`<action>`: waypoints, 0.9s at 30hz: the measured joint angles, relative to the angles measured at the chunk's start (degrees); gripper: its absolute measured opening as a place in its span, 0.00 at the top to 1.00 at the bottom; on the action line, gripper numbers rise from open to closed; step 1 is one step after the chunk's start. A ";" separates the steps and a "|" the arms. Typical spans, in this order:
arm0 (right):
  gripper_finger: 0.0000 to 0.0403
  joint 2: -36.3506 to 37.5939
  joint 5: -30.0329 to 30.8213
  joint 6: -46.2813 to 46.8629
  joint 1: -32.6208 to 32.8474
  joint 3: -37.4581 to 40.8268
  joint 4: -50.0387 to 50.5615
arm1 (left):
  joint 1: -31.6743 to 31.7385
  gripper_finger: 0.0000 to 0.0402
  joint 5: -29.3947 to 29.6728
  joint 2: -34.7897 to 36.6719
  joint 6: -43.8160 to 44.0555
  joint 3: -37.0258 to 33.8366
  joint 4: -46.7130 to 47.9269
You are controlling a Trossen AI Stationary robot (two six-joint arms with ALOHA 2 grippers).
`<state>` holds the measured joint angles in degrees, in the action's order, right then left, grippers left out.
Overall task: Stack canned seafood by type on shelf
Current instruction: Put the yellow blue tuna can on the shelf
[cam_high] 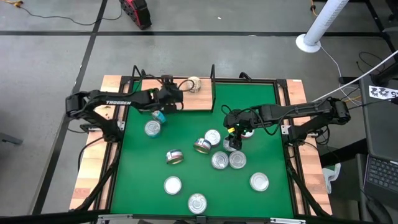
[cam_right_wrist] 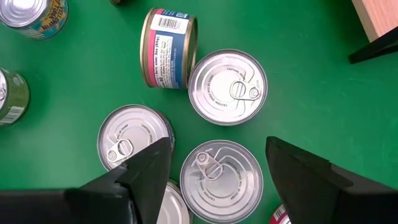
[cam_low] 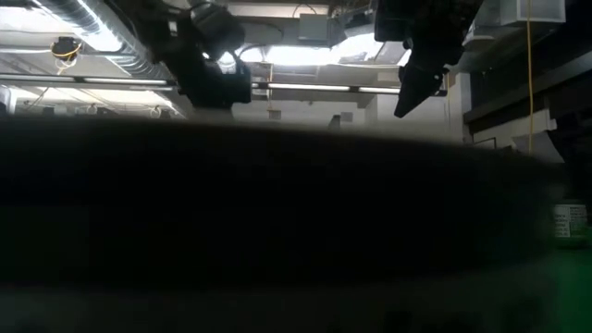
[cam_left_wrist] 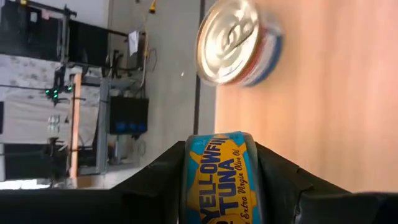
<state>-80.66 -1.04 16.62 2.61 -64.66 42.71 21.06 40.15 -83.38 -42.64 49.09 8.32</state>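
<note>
A: Where do we find the left hand (cam_high: 163, 112)?

B: At the near edge of the shelf (cam_high: 140, 87), at the far left of the green mat (cam_high: 186, 149). We see it clenched on a blue-and-yellow tuna tin (cam_left_wrist: 219, 177), gripped by its sides between the two fingers (cam_left_wrist: 158, 180). Beyond that tin, a second tin (cam_left_wrist: 238, 42) with a silver lid sits on the wooden board, apart from the hand.

A: And the right hand (cam_high: 233, 134)?

B: We place it above the right half of the mat, fingers (cam_right_wrist: 146, 174) spread and grasping nothing. Directly between them lies a silver-lidded tin (cam_right_wrist: 221, 180). Just beyond it stand two more lidded tins (cam_right_wrist: 227, 87), and one pink-and-blue tin (cam_right_wrist: 169, 48) rests on its side against the farther of them.

A: The rest of the canned seafood?

B: We see further tins scattered across the mat, several toward its near edge (cam_high: 197, 203).
</note>
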 joint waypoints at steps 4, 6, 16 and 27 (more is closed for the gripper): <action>0.35 0.00 0.00 -0.26 0.01 0.00 -0.68 | 2.94 0.62 -0.13 -2.59 -2.12 -0.66 -5.79; 0.35 0.00 0.00 -0.35 0.00 0.00 -1.01 | 3.96 0.62 -1.52 -4.30 -2.53 -0.82 -8.12; 0.35 0.00 0.00 -0.39 0.01 0.00 -1.23 | 5.98 0.61 -3.46 -13.57 -8.28 -0.91 -18.10; 0.35 0.00 0.00 -0.44 0.02 0.00 -1.27 | 5.58 0.61 -3.00 -17.32 -13.18 -0.56 -22.08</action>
<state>-80.66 -1.04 16.19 2.63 -64.66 41.44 26.63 37.15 -100.71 -55.82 48.53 -13.76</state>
